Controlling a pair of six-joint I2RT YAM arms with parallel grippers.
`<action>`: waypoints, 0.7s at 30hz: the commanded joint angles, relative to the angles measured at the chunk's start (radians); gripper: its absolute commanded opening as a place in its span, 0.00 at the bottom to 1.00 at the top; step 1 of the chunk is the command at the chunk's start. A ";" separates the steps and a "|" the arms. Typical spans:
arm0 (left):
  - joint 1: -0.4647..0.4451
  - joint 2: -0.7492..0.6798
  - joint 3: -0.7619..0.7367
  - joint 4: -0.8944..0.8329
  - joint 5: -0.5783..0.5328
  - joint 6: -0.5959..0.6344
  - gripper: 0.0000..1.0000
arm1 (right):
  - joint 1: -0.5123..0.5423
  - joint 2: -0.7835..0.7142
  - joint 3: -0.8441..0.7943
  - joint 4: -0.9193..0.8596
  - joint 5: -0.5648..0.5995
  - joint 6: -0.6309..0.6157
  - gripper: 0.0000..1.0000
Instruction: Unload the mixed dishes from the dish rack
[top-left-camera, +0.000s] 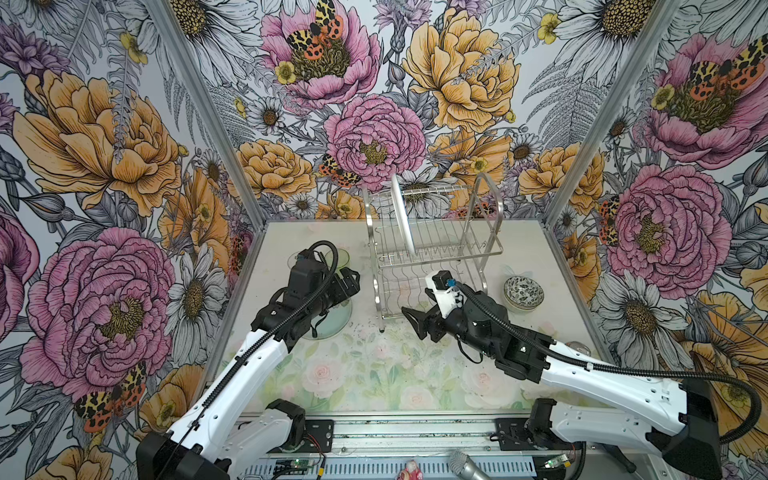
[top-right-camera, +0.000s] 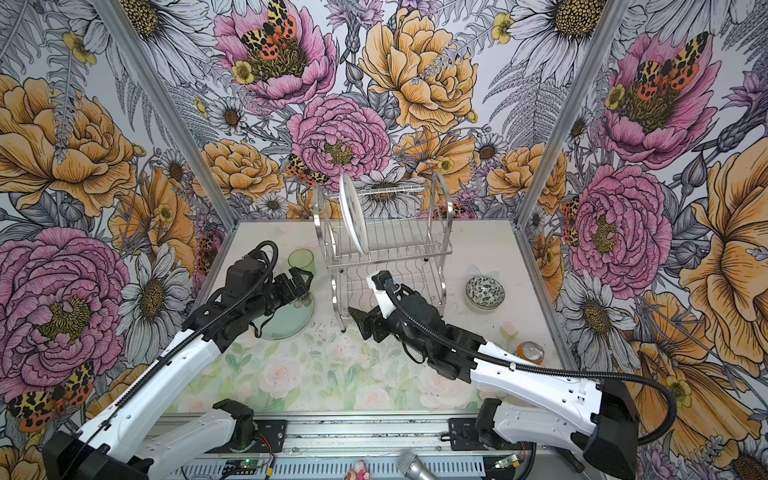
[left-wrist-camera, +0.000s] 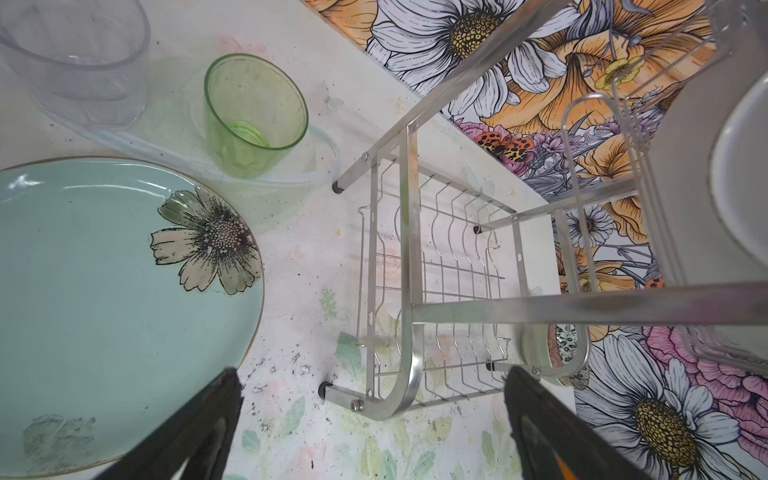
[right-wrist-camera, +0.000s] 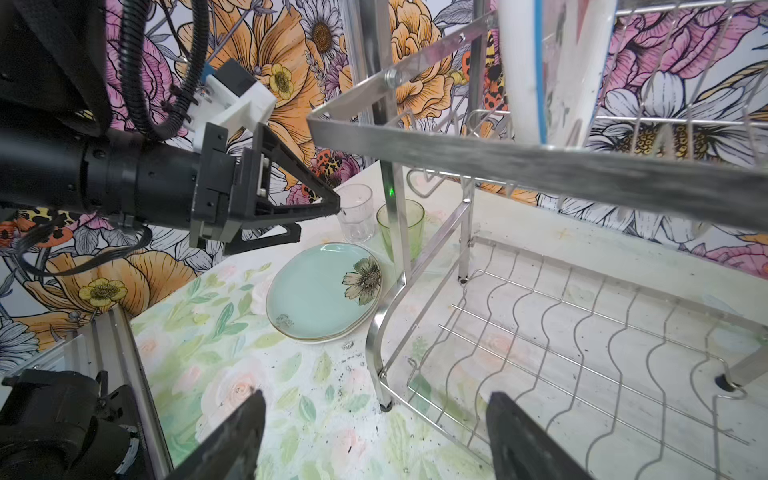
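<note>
The chrome dish rack (top-left-camera: 441, 254) stands at the back middle in both top views. One white plate (top-left-camera: 402, 216) stands on edge in its upper shelf (right-wrist-camera: 540, 162); its lower shelf (right-wrist-camera: 582, 332) is bare. To the rack's left a pale aqua plate (left-wrist-camera: 104, 311) lies flat on another plate. Behind these plates stand a green tumbler (left-wrist-camera: 253, 116) and a clear tumbler (left-wrist-camera: 79, 62). My left gripper (top-left-camera: 353, 284) hovers open over the aqua plate's far edge, holding nothing. My right gripper (top-left-camera: 411, 324) is open and empty just in front of the rack's front left foot (right-wrist-camera: 384, 405).
A stack of small bowls topped by a black-white patterned one (top-left-camera: 523, 291) sits right of the rack. A drink can (top-right-camera: 530, 352) stands behind my right forearm. Flowered walls close in on three sides. A microphone (top-left-camera: 465, 463) lies past the table's front rail.
</note>
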 joint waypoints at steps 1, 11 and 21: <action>-0.010 0.024 0.034 0.051 -0.017 0.029 0.99 | -0.005 -0.025 0.043 -0.009 -0.014 0.009 0.84; -0.032 0.066 0.052 0.104 0.018 0.044 0.99 | -0.009 -0.059 0.061 -0.036 0.015 -0.013 0.84; -0.048 0.140 0.073 0.183 0.068 0.068 0.99 | -0.015 -0.068 0.107 -0.050 0.011 -0.022 0.84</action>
